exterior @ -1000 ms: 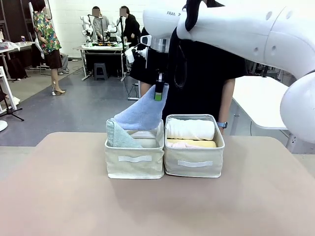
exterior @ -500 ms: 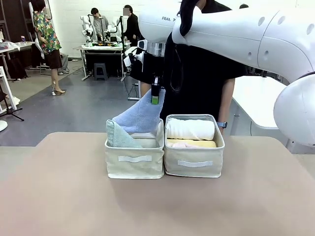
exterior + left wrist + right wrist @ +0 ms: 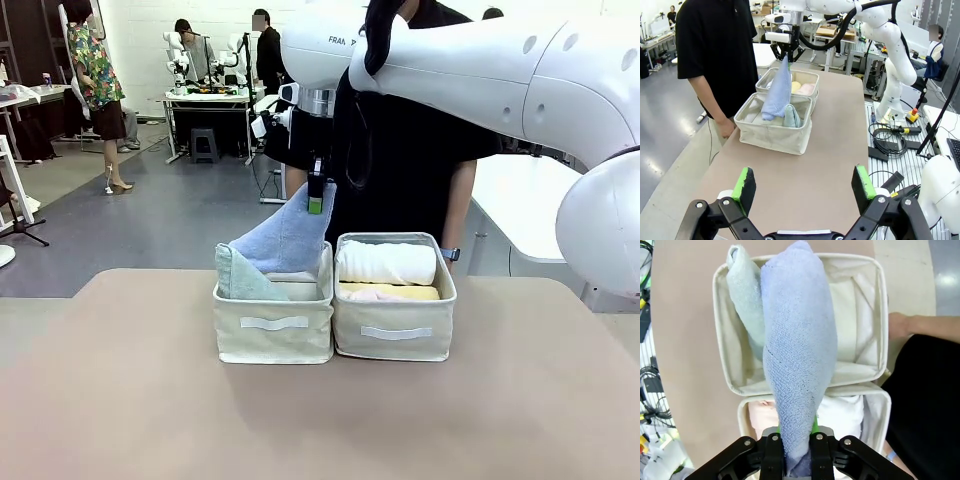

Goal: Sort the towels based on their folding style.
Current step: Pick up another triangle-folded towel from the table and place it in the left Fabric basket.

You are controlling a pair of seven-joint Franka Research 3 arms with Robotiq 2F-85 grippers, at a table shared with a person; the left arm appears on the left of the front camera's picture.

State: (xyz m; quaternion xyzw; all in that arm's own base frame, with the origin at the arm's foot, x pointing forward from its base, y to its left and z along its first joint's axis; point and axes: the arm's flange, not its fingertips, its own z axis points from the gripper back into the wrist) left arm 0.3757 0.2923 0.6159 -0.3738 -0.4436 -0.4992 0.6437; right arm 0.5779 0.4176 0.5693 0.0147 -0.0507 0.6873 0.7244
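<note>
Your right gripper (image 3: 316, 197) pinches the light blue cone-folded terry towel (image 3: 287, 235) over the left cream fabric basket (image 3: 274, 337) mid-surface; left fingers (image 3: 744, 182) gape empty.

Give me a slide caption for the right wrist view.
Right claw shut on the light blue cone towel, hanging into the basket beside a grey-green towel.

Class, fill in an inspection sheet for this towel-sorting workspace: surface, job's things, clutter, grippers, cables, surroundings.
Surface: tan table, bare around two cream baskets.
Job's things: light blue towel hanging into the left basket beside the grey-green towel; white rolled towel and yellow towel in the right basket.
Clutter: nothing seen.
Grippers: right gripper shut on the blue towel's tip; left gripper open, holding nothing.
Cables: on the ribbed metal platform beside the table.
Surroundings: person behind the baskets.
</note>
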